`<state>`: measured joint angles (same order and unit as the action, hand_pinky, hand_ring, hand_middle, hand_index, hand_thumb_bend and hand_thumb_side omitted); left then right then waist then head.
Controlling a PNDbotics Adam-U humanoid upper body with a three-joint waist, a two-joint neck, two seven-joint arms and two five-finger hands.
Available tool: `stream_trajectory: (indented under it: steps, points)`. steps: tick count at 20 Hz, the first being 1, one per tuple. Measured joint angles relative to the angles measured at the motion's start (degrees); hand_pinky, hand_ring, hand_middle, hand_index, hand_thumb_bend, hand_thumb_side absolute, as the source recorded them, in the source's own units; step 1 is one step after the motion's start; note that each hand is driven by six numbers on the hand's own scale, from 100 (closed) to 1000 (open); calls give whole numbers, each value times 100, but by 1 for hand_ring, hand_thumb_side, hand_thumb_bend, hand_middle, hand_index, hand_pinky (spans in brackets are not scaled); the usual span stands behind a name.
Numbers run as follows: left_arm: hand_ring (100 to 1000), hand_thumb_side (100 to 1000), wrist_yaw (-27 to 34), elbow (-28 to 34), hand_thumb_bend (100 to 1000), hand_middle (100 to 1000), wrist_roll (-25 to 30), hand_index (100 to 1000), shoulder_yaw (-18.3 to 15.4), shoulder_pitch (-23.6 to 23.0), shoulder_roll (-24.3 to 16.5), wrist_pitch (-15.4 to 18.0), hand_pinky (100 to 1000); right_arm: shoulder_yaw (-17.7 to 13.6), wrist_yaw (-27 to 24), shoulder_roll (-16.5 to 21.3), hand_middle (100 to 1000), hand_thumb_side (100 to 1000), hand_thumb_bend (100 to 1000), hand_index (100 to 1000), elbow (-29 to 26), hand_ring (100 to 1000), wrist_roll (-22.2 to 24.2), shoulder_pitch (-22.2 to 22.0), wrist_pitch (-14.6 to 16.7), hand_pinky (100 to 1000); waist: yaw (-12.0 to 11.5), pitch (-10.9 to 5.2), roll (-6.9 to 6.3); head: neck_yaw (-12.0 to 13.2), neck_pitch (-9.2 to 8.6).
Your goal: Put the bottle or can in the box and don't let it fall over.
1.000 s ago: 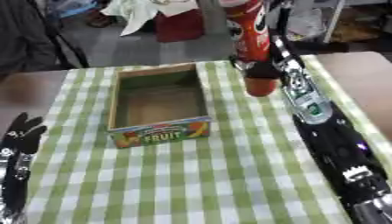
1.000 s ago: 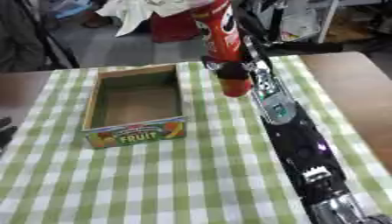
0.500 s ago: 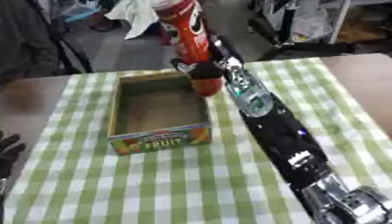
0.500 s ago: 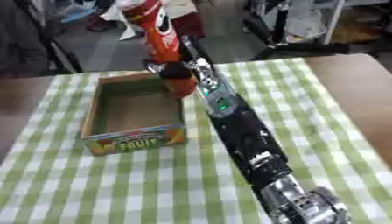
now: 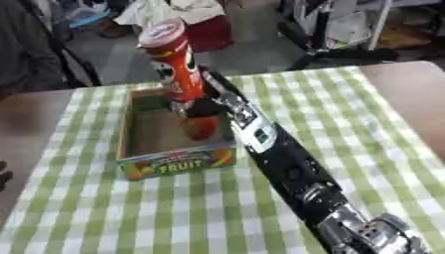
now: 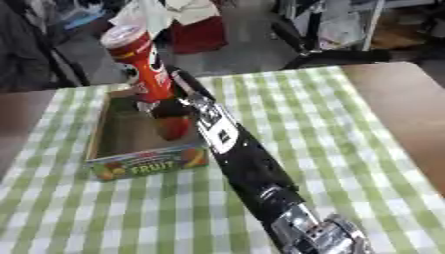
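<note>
A tall red can [image 5: 178,69] with a pale lid stands with its lower end inside the open cardboard box [image 5: 178,166], which is printed FRUIT on the front. It is on the box's right side, its top leaning slightly left. My right hand [image 5: 201,106] is shut on the can's lower half, with the arm reaching in from the lower right. I cannot tell whether the can's base touches the box floor. Only a dark sliver of my left hand [image 5: 3,176] shows at the left edge.
The box lies on a green checked cloth [image 5: 365,124] over a brown table [image 5: 413,94]. Bare wood shows at the left and right. Beyond the far edge are a red bin [image 5: 211,31], dark chair legs and floor clutter.
My right hand has carried the can leftward from beside the box's right wall, past its back right corner, down into the box. The camera has shifted too.
</note>
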<state>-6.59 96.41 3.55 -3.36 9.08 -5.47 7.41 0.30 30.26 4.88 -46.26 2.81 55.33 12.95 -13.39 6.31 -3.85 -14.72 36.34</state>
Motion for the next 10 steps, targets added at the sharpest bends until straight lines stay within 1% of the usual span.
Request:
stream_trajectory:
  steps: [2, 5, 10]
  points:
    - [863, 836, 0, 0, 709, 841, 0, 998, 0, 0, 0, 0, 978, -44, 47, 45, 942, 610, 754, 1000, 4, 970, -177, 16, 46, 1000, 4, 0, -2, -1, -18]
    - [863, 836, 0, 0, 709, 841, 0, 998, -1, 0, 0, 0, 979, -68, 74, 116, 963, 619, 751, 1000, 3, 986, -356, 65, 100, 1000, 41, 0, -3, -2, -21]
    - [863, 837, 0, 0, 708, 841, -1, 998, -5, -10, -1, -1, 979, -62, 65, 289, 969, 581, 712, 1000, -123, 982, -410, 110, 173, 1000, 160, 0, 4, 6, -22]
